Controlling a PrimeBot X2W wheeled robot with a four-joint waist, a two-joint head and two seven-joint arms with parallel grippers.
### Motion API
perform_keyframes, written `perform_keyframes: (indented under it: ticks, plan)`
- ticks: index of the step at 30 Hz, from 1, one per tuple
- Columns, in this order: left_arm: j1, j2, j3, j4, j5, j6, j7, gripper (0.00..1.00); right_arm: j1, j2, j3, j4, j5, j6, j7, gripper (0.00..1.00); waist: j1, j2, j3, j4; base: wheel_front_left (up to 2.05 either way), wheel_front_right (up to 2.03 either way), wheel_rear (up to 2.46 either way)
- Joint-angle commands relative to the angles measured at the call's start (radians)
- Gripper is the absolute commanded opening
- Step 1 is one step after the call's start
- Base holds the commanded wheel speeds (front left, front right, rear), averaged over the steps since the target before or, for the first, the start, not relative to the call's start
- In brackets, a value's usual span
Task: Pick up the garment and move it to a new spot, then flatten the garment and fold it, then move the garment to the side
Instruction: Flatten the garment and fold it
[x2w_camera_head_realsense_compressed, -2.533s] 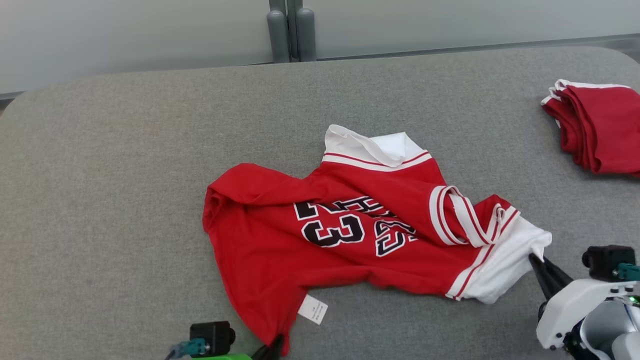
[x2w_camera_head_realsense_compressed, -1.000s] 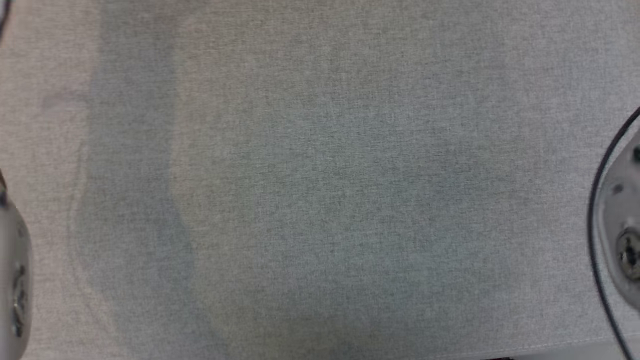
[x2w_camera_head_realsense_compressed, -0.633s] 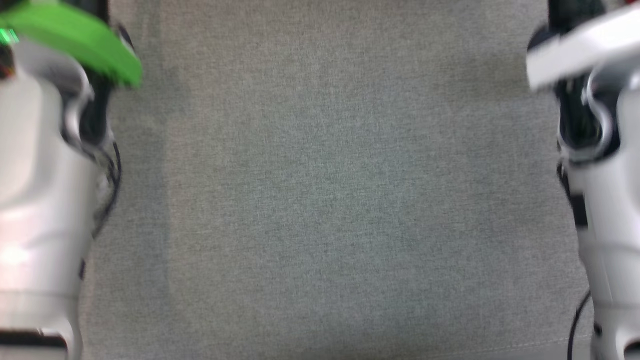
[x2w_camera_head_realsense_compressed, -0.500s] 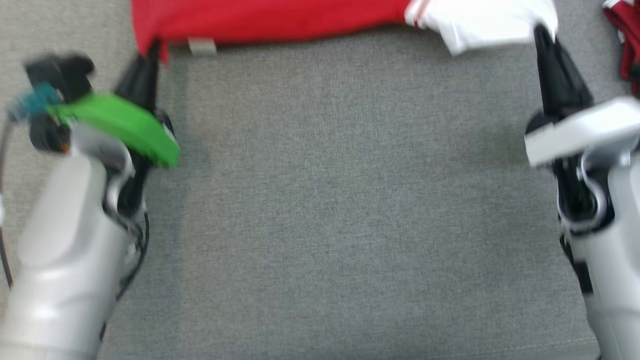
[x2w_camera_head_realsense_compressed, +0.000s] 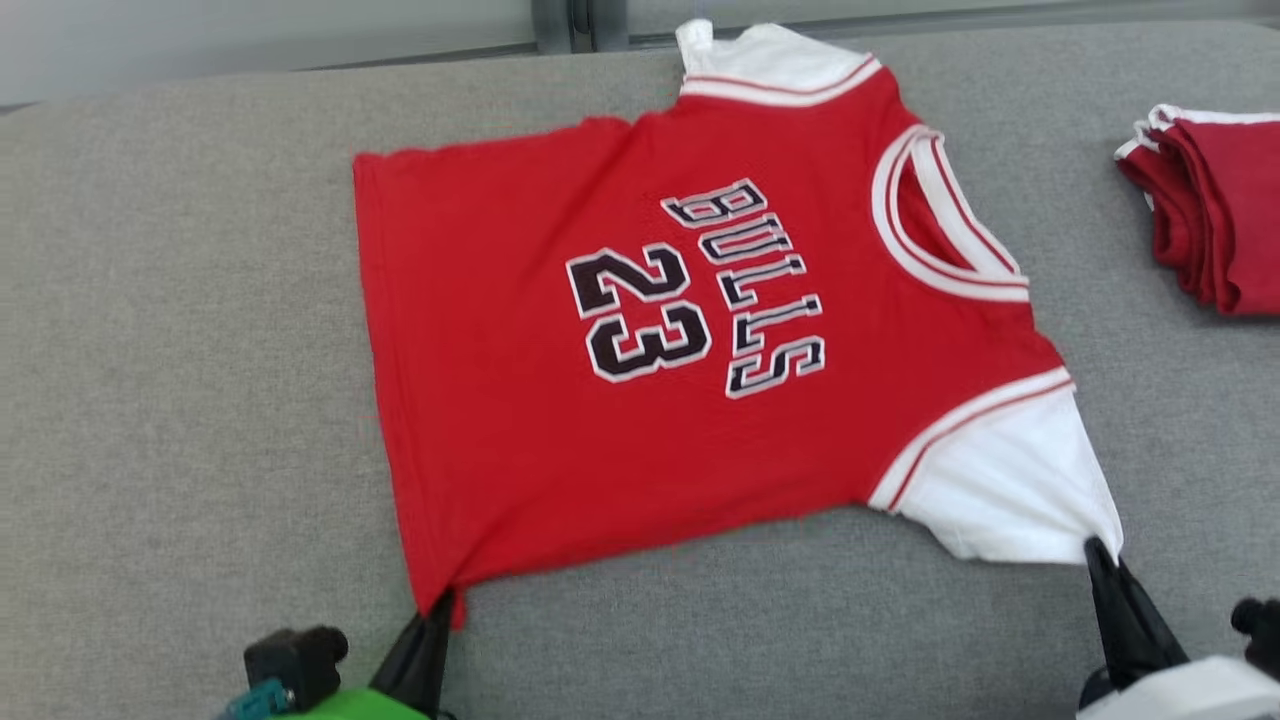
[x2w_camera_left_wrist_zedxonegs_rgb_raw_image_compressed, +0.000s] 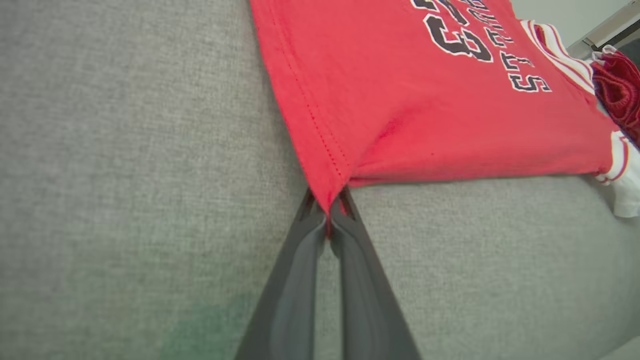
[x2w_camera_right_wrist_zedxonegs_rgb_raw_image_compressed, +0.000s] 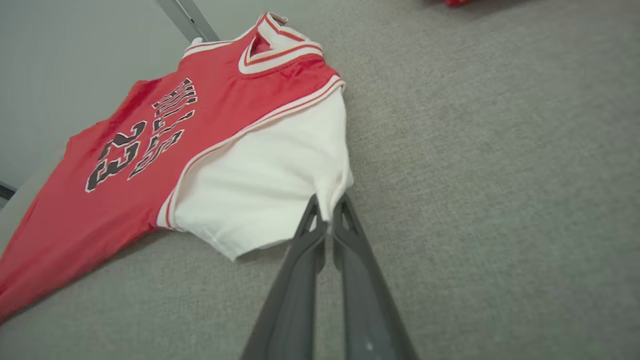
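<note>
Two jersey (x2w_camera_head_realsense_compressed: 560, 430) corners pinched tight, left gripper (x2w_camera_left_wrist_zedxonegs_rgb_raw_image_compressed: 328, 212) on hem (x2w_camera_left_wrist_zedxonegs_rgb_raw_image_compressed: 320, 165), right gripper (x2w_camera_right_wrist_zedxonegs_rgb_raw_image_compressed: 327, 215) on sleeve (x2w_camera_right_wrist_zedxonegs_rgb_raw_image_compressed: 270, 185), guessing to stretch it flat.

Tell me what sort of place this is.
Probably a garment-folding test station, not a home: a wide grey fabric-covered table, one red jersey spread on it, a stack of folded red garments to its right, and a plain pale wall behind.

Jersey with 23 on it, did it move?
Yes: the jersey now lies spread out, its far sleeve up by the grey post.
</note>
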Motion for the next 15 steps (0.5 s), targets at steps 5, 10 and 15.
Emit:
perform_keyframes:
  ticks: [5,10,15]
  plan:
    - [0.170,-0.006,-0.018,-0.147,-0.033,0.064,0.025,0.00,0.162,0.023,-0.020,-0.045,0.035,-0.002,-0.011,0.00,0.0001,0.0000,-0.043,0.039,0.00,0.00,0.00]
    - [0.163,0.014,-0.044,-0.251,-0.028,0.079,0.091,0.00,0.140,0.000,-0.023,-0.089,0.017,-0.002,0.011,0.00,0.0001,0.0000,-0.021,0.046,0.00,0.00,0.00]
    - [0.081,0.045,-0.033,-0.354,-0.019,0.092,0.160,0.00,0.031,-0.056,-0.019,-0.173,-0.006,-0.001,0.079,0.00,0.0001,0.0000,0.012,0.058,0.00,0.00,0.00]
